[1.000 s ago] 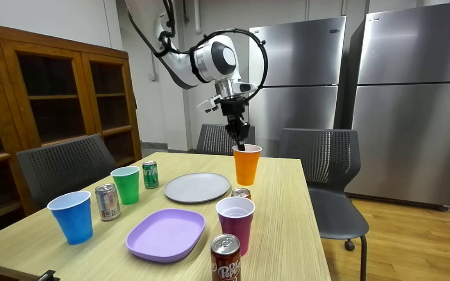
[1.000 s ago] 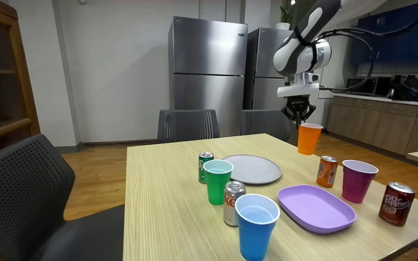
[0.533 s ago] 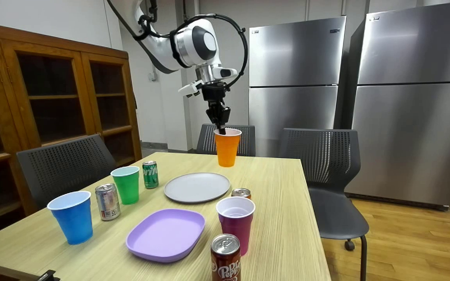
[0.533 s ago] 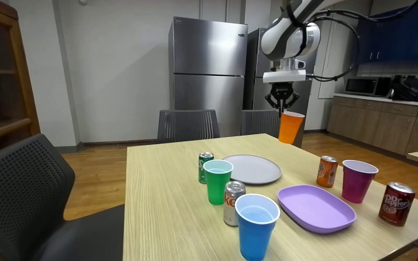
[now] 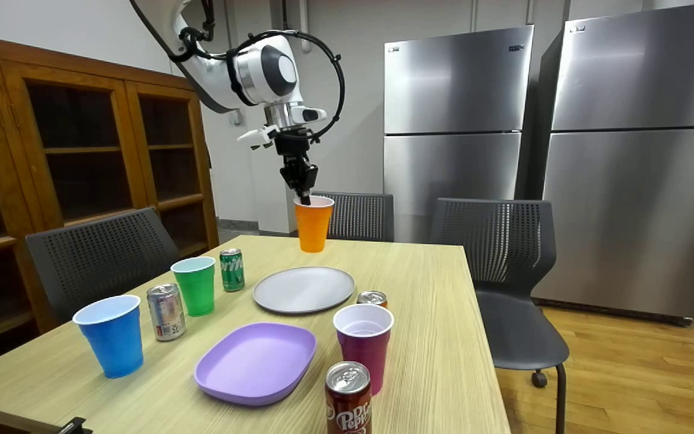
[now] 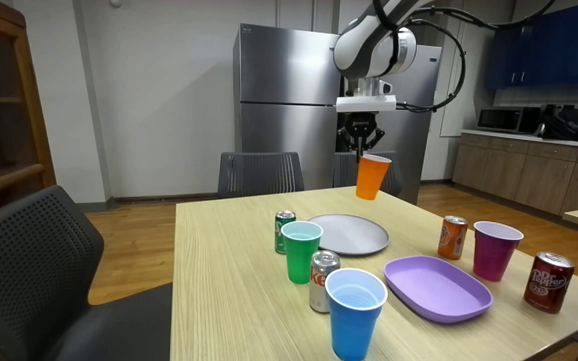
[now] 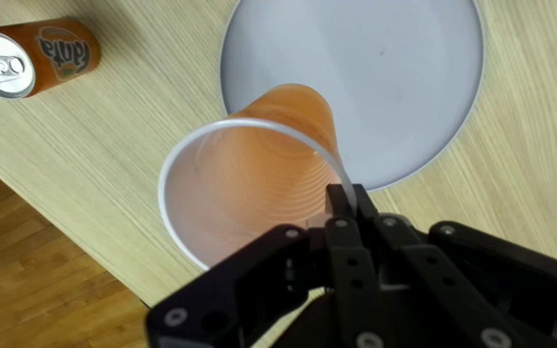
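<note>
I've got the gripper (image 7: 350, 199) clamped on the orange cup (image 7: 259, 174) by its rim, a bit tilted, up above the table (image 6: 239, 250). My wrist view has it overlapping the gray plate (image 7: 380, 72), Fanta can (image 7: 58, 54) nearby.

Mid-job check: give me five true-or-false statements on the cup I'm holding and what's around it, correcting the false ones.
The end effector is closed on the orange cup. True.
The orange cup rests on the gray plate. False: it is held apart from the gray plate.
The Fanta can lies on its side. False: the Fanta can stands upright.
The magenta cup stands between the Fanta can and the Dr Pepper can. True.
The blue cup is upside down. False: the blue cup opens upward.
</note>
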{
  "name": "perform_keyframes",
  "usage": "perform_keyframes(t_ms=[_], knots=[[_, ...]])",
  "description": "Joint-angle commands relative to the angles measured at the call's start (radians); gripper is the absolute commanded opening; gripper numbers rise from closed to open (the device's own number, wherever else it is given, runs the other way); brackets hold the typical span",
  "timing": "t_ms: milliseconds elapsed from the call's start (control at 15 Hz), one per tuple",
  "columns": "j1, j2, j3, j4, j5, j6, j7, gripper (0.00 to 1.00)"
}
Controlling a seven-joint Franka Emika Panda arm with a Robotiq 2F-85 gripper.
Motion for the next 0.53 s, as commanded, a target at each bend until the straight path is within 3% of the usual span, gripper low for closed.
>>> perform_keyframes(t_ms=[0, 467], knots=[[0.021, -0.010, 0.028, 0.000, -0.017, -0.005, -0.013, 0.01], [0.075, 0.027, 0.037, 0.022, -0.024, 0.005, 0.044, 0.01]])
